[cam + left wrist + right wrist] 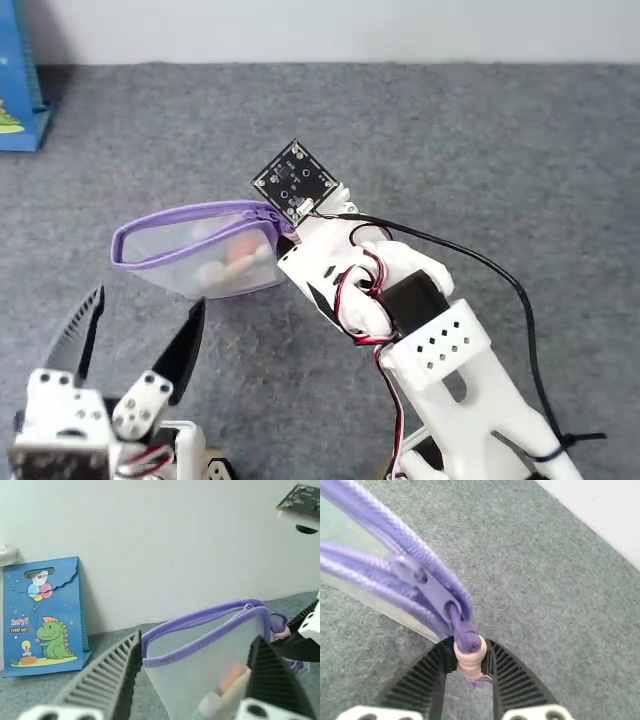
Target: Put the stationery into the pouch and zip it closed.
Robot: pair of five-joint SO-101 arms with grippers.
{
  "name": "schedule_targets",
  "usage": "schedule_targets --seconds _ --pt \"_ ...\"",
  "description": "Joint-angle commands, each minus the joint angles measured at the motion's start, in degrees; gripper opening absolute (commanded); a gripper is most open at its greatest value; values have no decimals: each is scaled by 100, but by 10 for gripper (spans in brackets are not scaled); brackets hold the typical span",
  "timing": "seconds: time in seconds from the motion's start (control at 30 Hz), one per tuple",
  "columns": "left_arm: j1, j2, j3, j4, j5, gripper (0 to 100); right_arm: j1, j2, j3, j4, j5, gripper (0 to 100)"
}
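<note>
Purple zip pull [465, 630], peach bead at its end, pinched between the fingers of the right gripper [468, 652], which is clenched tight on it. Clear pouch [190, 245] stands on grey felt table [480, 130], mouth gaping, slider at the end nearest that claw. Inside, stationery [235, 262] shows through the wall. Left gripper [148, 300] spread wide, holding nothing, just beside the pouch's long side; contact unclear.

White arms [470, 385], black ribbed fingers [76, 333], red wires [342, 295]
</note>
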Motion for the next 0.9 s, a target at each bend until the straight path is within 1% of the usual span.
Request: schedule_targets --seconds 0.0,0.07,0.17,0.23,0.3,0.4,0.47,0.57,0.63,0.77,0.87 --pt "-9 9 -479 413 -237 325 31 -22 -308 -101 9 9" --pt "-9 9 -470 695 -536 324 31 -57 -308 -92 -44 9" --pt "-53 9 -259 897 -668 324 31 -66 -325 -66 -149 9" --pt "-378 9 4 809 -677 323 31 -66 -325 -57 -167 9" --pt "-905 9 479 396 -677 320 57 -66 -325 -48 -167 9" --pt "-1741 9 1393 -554 -677 274 224 -66 -325 -48 -176 9" --pt "-2013 9 1956 -1187 -659 243 295 -75 -334 13 -176 9" --pt "-2004 9 2589 -1785 -633 212 251 -75 -343 101 -176 9" --pt "-1846 9 2844 -2066 -607 204 154 -84 -387 207 -149 9" --pt "-1301 18 3116 -2435 -149 203 84 -330 -440 470 -132 9" --pt "-791 44 3222 -2681 0 203 -75 -708 -431 699 -123 9"
